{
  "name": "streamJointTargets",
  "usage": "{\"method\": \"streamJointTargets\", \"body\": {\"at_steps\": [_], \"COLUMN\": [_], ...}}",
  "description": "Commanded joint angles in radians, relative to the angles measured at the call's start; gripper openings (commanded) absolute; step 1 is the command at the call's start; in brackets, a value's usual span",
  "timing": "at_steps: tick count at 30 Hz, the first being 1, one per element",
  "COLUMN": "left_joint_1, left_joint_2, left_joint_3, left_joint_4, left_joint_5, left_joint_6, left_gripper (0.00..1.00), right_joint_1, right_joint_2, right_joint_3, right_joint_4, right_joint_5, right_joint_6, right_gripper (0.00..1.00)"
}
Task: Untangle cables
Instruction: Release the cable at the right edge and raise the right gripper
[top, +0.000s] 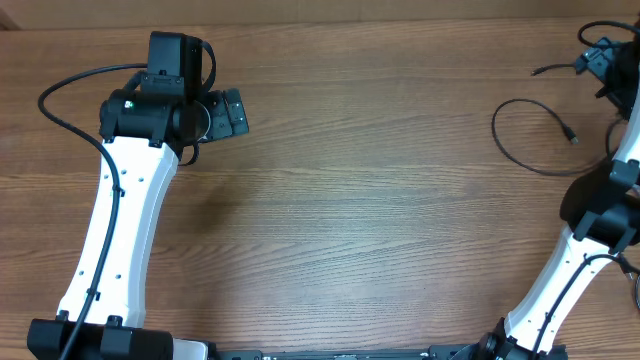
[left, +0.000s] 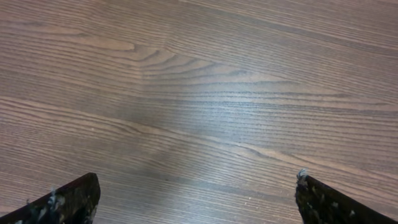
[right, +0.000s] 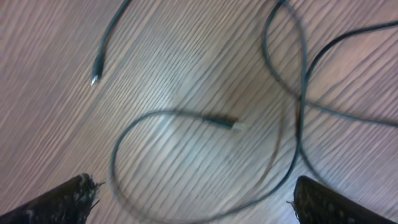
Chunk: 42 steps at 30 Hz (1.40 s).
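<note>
I have the left arm (top: 125, 210) reaching up the left side of the table (top: 350, 220), its wrist bent so the left jaws point right over bare wood. In the left wrist view the two fingertips (left: 71, 199) sit in the bottom corners, spread wide, with nothing between them.

The right arm (top: 560, 285) runs up the right edge, elbow bent near the edge of the overhead view, with the right jaws at the far right corner. Its fingertips (right: 68, 199) are also spread wide and hold nothing.

The looped cable (top: 494, 130) lies on the table near the far right corner, just beside that arm, its plug tip (top: 572, 137) curled inward. In the right wrist view, this loop (right: 115, 162) lies below the parted jaws. A second cable (top: 548, 69) lies beyond it, its free end pointing left. The strands cross at the right of the right wrist view (right: 301, 99).
</note>
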Motion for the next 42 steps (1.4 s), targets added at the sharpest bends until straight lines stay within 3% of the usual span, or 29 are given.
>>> {"method": "streamJointTargets", "body": {"at_steps": [1, 6, 11, 15, 19, 25, 32, 42], "left_joint_1": [-0.001, -0.002, -0.001, -0.002, -0.001, -0.001, -0.001, -0.001], "left_joint_2": [0.004, 0.004, 0.004, 0.004, 0.004, 0.004, 0.004, 0.004], "left_joint_3": [0.006, 0.006, 0.006, 0.006, 0.006, 0.006, 0.006, 0.006], "left_joint_4": [0.000, 0.000, 0.000, 0.000, 0.000, 0.000, 0.000, 0.000], "left_joint_5": [0.001, 0.001, 0.001, 0.001, 0.001, 0.001, 0.001, 0.001], "left_joint_6": [0.012, 0.012, 0.012, 0.012, 0.012, 0.012, 0.012, 0.012], "left_gripper": [1.00, 1.00, 1.00, 1.00, 1.00, 0.99, 1.00, 1.00], "right_joint_1": [0.003, 0.035, 0.097, 0.205, 0.357, 0.510, 0.535, 0.535], "right_joint_2": [-0.129, -0.253, -0.383, -0.480, -0.520, -0.524, -0.524, -0.524], "right_joint_3": [0.051, 0.051, 0.051, 0.049, 0.042, -0.074, -0.182, -0.182], "right_joint_4": [-0.049, -0.183, -0.183, -0.183, -0.184, -0.183, -0.182, -0.182], "right_joint_5": [-0.201, -0.231, -0.235, -0.234, -0.235, -0.234, -0.234, -0.234], "right_joint_6": [-0.074, -0.076, -0.076, -0.084, -0.243, -0.245, -0.245, -0.245], "right_gripper": [1.00, 1.00, 1.00, 1.00, 1.00, 1.00, 1.00, 1.00]}}
